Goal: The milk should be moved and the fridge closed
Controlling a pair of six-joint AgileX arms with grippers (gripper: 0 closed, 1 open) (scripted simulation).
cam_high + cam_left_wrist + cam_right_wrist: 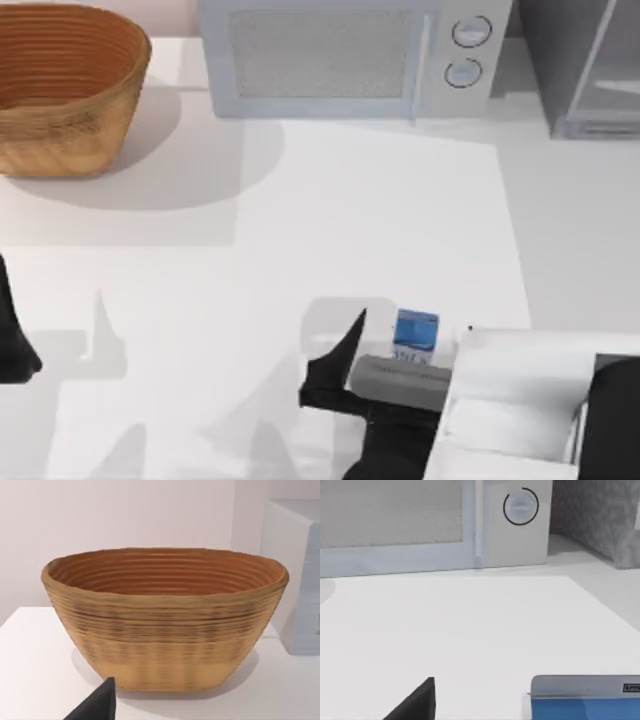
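The milk (pixel 415 335), a small blue carton with a white band, stands near the table's front, right of centre. My right gripper (pixel 388 345) is low at the carton and open. One black finger (pixel 345 350) is left of the carton with a wide gap to it; the other finger is hidden. The right wrist view has that finger (pixel 417 705) and the carton's top (pixel 585 702) close by. The grey fridge (pixel 585 70) stands at the back right, its speckled side (pixel 600 520) in the right wrist view. My left gripper (pixel 15 345) is parked at the left edge.
A white microwave (pixel 340 60) with two round knobs stands at the back centre, left of the fridge. A woven basket (pixel 65 85) sits at the back left, straight ahead of the left wrist camera (pixel 165 620).
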